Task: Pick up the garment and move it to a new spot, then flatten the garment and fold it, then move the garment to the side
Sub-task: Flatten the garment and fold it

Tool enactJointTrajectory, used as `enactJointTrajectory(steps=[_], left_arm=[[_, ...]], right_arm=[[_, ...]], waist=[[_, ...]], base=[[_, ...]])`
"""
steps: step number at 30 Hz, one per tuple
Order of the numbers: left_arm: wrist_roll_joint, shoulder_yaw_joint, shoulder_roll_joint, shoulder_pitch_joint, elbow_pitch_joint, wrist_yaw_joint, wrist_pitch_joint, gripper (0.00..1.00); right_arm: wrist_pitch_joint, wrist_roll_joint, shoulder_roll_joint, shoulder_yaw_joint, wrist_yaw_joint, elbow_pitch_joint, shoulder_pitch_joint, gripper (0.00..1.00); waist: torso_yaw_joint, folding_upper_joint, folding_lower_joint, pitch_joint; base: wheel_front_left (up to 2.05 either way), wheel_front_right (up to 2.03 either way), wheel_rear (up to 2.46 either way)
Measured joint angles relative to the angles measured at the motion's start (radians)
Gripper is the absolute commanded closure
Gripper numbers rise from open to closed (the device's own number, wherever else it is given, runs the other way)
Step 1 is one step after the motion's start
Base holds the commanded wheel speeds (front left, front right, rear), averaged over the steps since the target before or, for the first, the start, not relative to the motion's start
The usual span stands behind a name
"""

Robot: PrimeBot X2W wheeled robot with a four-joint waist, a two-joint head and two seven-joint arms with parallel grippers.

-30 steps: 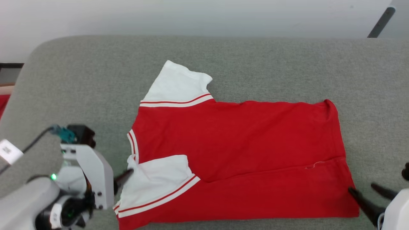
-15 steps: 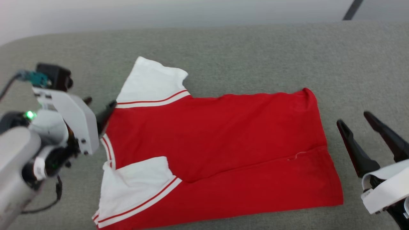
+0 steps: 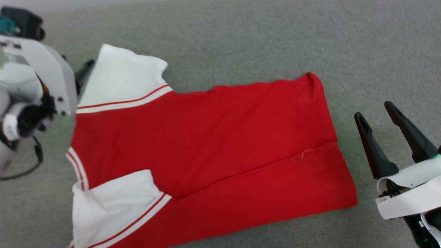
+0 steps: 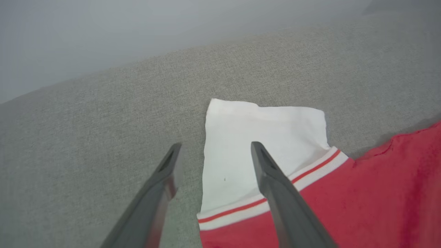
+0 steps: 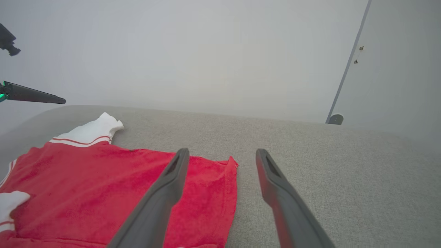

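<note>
The left gripper (image 4: pixel 216 146) hung with its fingers spread apart and empty, one finger over the white sleeve (image 4: pixel 268 134) of the red jersey shirt (image 3: pixel 206 137), the other over bare grey upholstery (image 3: pixel 241 38). Whether either tip touched cloth was hard to tell. The right gripper (image 3: pixel 373 110), likewise spread and empty, stood just beside the shirt's hem. The shirt lay flat on the upholstery, its near side folded lengthwise over the body.
</note>
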Motion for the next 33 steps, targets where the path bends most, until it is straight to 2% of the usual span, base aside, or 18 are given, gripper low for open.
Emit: enactJointTrajectory(steps=[14, 28, 29, 30, 31, 33], left_arm=[[0.005, -0.020, -0.021, -0.131, 0.184, -0.085, 0.136, 0.00], [0.040, -0.063, -0.050, -0.228, 0.340, -0.116, 0.246, 0.00], [0.040, -0.064, -0.055, -0.234, 0.349, -0.114, 0.256, 0.06], [0.040, -0.067, -0.063, -0.239, 0.358, -0.111, 0.271, 0.56], [0.033, -0.067, -0.072, -0.246, 0.366, -0.111, 0.284, 1.00], [0.018, -0.062, -0.086, -0.256, 0.386, -0.102, 0.306, 1.00]], right_arm=[[-0.062, 0.012, 0.010, 0.043, 0.000, 0.062, -0.018, 0.00], [-0.067, 0.022, 0.013, 0.058, 0.000, 0.081, -0.038, 0.00], [-0.067, 0.022, 0.013, 0.059, 0.000, 0.083, -0.039, 0.00], [-0.067, 0.022, 0.013, 0.060, 0.000, 0.084, -0.041, 0.00], [-0.067, 0.022, 0.013, 0.061, 0.000, 0.084, -0.043, 0.00], [-0.063, 0.022, 0.014, 0.063, 0.000, 0.085, -0.047, 0.00]], waist=[[-0.095, 0.0000, 0.0000, 0.109], [-0.129, 0.0000, 0.0000, 0.157], [-0.129, 0.0000, 0.0000, 0.160], [-0.130, 0.0000, 0.0000, 0.162], [-0.130, 0.0000, 0.0000, 0.164], [-0.128, 0.0000, 0.0000, 0.167]], base=[[0.00, 0.00, 0.00], [0.00, 0.00, 0.00], [0.00, 0.00, 0.00], [0.00, 0.00, 0.00], [0.00, 0.00, 0.00], [0.00, 0.00, 0.00]])
